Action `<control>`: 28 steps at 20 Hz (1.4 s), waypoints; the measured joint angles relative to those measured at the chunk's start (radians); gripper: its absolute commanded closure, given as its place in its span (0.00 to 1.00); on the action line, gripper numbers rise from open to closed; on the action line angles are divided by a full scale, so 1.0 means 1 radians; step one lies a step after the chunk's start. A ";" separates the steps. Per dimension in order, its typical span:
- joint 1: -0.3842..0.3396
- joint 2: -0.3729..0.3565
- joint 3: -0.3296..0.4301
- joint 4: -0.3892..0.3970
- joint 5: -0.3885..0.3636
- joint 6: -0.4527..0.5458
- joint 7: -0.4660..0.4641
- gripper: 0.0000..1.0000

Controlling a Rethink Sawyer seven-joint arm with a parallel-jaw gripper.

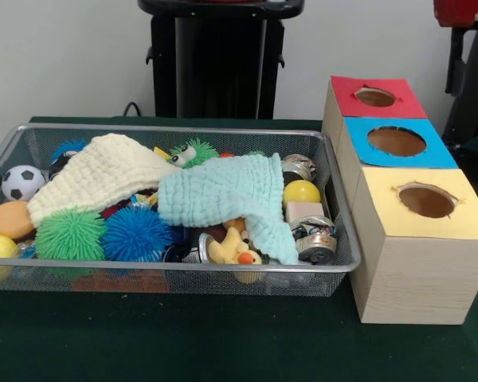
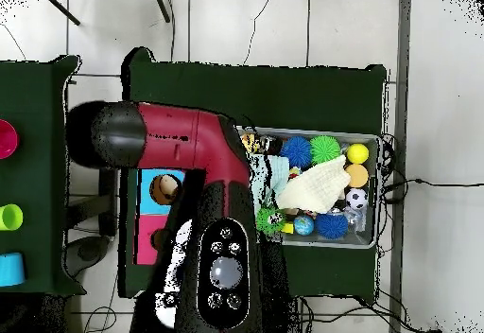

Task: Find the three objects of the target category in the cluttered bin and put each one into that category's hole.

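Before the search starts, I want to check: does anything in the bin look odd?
Two cloths, cream and light blue, lie crumpled over the toys in the wire bin, hiding several. Nothing looks spilled or broken.

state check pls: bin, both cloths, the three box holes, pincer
wire bin: upright on the table, full of clutter
cream cloth: crumpled, draped over toys on one side
pale blue cloth: crumpled, draped over toys, one corner hanging toward the bin's front
red-top hole: open, nothing seen inside
blue-top hole: open, nothing seen inside
yellow-top hole: open, nothing seen inside
pincer: raised, near the boxes
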 measured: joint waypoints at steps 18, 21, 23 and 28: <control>-0.112 0.265 0.009 -0.408 -0.023 0.137 0.000 0.00; -0.120 0.292 0.015 -0.452 -0.026 0.158 0.000 0.00; -0.125 0.303 0.021 -0.469 -0.027 0.161 0.000 0.00; -0.141 0.314 0.048 -0.491 -0.031 0.162 0.000 0.00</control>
